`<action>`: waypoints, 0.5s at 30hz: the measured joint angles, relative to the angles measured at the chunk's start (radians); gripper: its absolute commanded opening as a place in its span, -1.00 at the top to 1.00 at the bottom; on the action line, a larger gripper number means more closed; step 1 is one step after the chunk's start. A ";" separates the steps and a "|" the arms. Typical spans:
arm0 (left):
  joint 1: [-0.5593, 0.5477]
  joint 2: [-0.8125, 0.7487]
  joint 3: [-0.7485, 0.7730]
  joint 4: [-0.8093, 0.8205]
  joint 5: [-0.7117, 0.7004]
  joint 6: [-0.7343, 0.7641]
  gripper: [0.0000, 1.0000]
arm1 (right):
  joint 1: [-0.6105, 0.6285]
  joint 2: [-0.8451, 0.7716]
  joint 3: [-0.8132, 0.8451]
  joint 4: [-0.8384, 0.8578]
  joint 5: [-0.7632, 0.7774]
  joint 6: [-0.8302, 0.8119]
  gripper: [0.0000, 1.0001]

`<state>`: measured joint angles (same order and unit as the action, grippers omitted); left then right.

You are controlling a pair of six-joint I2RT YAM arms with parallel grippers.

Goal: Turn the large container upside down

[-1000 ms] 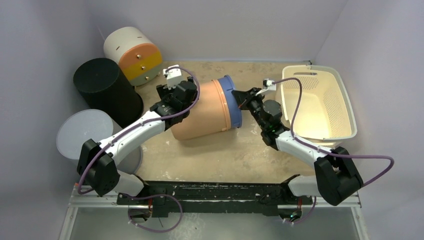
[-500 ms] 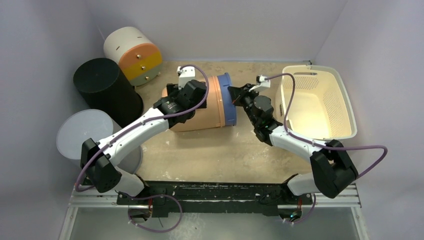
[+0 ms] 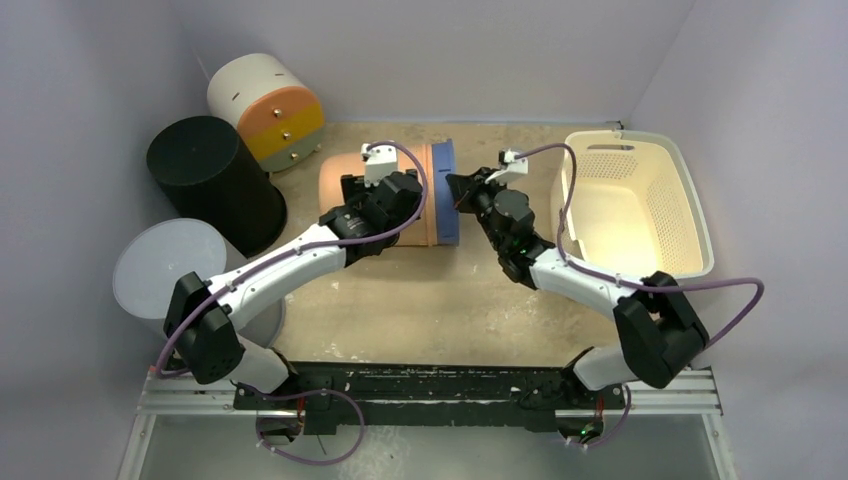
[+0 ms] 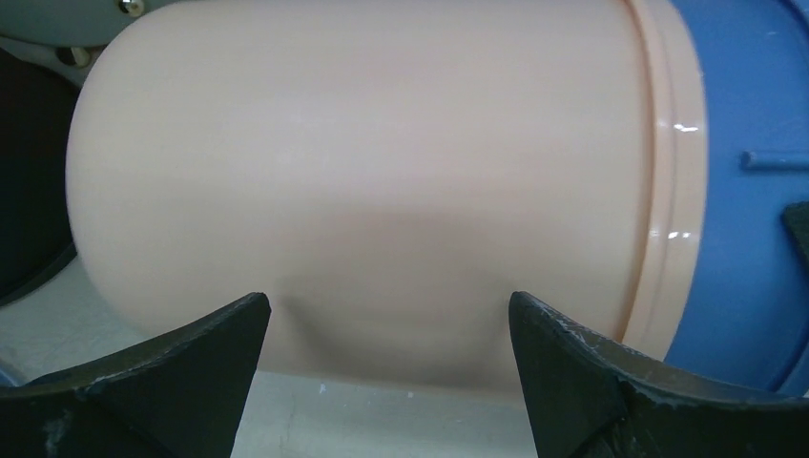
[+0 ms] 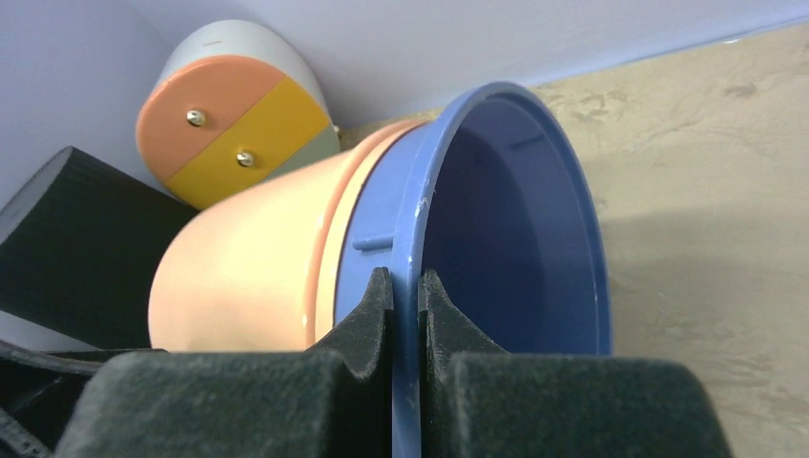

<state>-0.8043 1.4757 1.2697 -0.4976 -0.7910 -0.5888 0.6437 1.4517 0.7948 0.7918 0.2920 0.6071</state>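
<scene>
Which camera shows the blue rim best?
The right wrist view: the blue rim is big and close, mouth facing us, pinched by the right hand. The top view shows the rim small and edge-on. The left wrist view catches only a slice.

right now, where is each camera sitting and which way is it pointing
Top external: above and behind the bases, looking down on the large container lying on its side and the white basket; the left arm and right arm show whole.
Left wrist: on the left arm, facing the container's peach side; the open left pincer frames the bottom edge.
Right wrist: on the right arm, looking into the container's blue mouth; the right pincer pinches the rim.
Shared: both wrist views show the blue rim.
</scene>
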 measured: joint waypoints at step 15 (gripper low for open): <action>0.111 0.099 -0.171 -0.058 -0.012 0.008 -0.86 | -0.201 -0.208 -0.074 -0.187 -0.024 -0.090 1.00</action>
<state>-0.6930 1.5745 1.0992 -0.5556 -0.8032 -0.5804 0.4431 1.2442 0.7212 0.6052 0.2676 0.5167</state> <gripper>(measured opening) 0.928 0.046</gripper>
